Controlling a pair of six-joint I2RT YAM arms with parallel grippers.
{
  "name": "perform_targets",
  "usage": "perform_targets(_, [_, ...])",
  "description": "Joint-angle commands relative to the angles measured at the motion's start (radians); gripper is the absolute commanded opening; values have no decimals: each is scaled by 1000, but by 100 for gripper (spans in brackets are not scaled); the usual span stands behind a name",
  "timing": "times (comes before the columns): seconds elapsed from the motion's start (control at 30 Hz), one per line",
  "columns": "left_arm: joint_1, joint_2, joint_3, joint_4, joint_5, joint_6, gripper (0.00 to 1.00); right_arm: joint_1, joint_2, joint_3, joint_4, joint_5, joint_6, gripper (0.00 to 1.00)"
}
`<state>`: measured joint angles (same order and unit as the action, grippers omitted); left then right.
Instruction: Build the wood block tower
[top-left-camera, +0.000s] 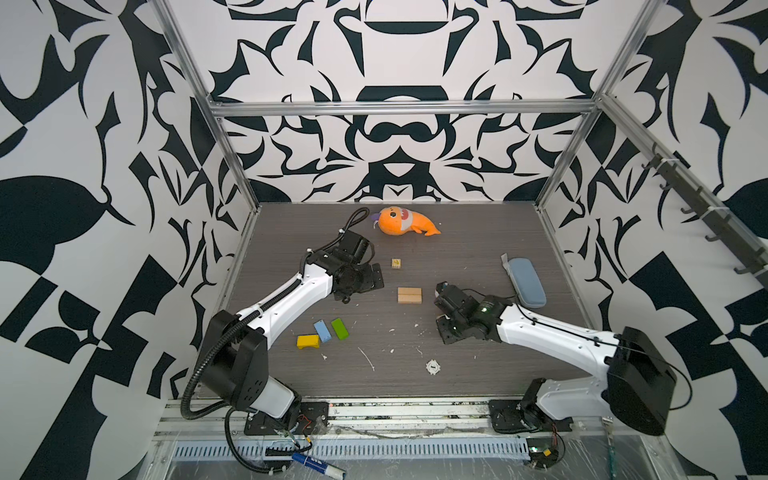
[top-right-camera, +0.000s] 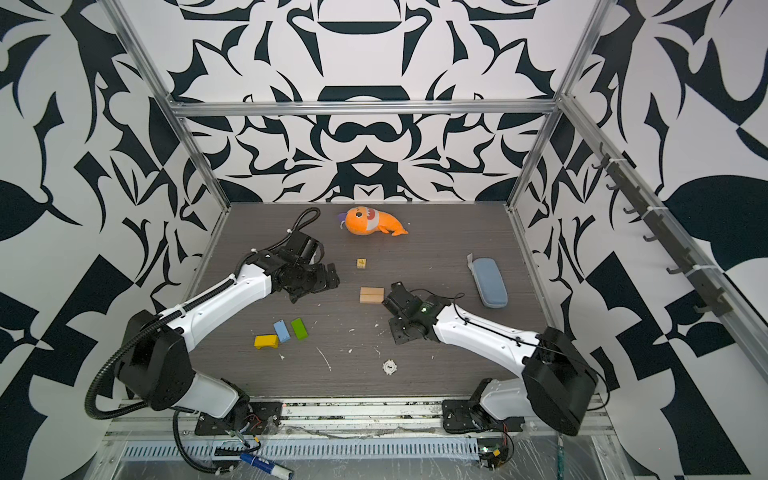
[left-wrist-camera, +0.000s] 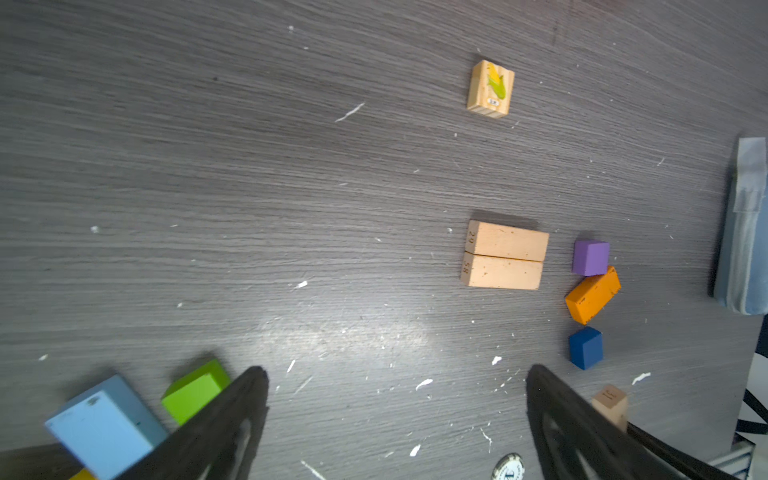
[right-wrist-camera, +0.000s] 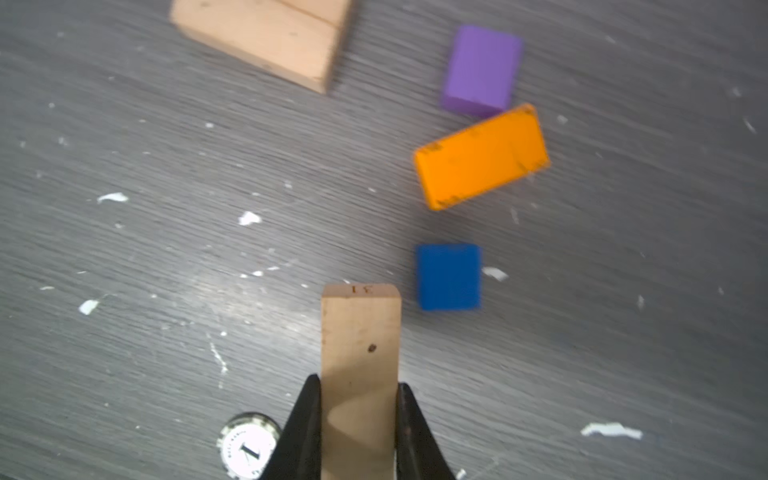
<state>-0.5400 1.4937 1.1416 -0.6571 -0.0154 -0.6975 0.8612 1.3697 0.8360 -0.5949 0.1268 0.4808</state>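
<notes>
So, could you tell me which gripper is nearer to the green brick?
Left. The left gripper is close beside the green brick, which lies just outside its open jaws. The right gripper, shut on a tan bar, is across the table beside the blue cube.

Both top views looked steeply down from high at the front over the whole worktop (top-left-camera: 478, 249). Each wrist camera sat close above it, facing down; both caught the paired tan bars (left-wrist-camera: 505, 249), purple cube (left-wrist-camera: 590, 257), orange brick (left-wrist-camera: 592, 295) and blue cube (left-wrist-camera: 586, 347).
</notes>
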Motion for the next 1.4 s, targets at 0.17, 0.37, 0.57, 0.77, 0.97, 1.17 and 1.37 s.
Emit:
perform_targets(0.17, [103,-101,-57,-114,18,29,100,132,241,213,13,36,-146,24])
perform_targets(0.37, [159,-160,-101,-144,15,44,100,184,405,333,9,51,-198,23])
perform_targets(0.57, [174,-170,-112,-153,20,61,99,206,494,387,-13,92,-210,24])
perform_targets(0.77, [177,-170,-121,-153,30,69,100,208,498,379,-10,86,-205,30])
perform_targets(0.97, [178,-154,-115,-148,54,73,100,209,473,357,-5,91,-189,50])
perform_targets(1.17, [177,-136,-111,-131,94,75,100,210,427,319,-7,85,-169,58])
perform_targets(1.37, [156,-150,-121,-68,141,80,99,209,344,224,-1,133,-129,65])
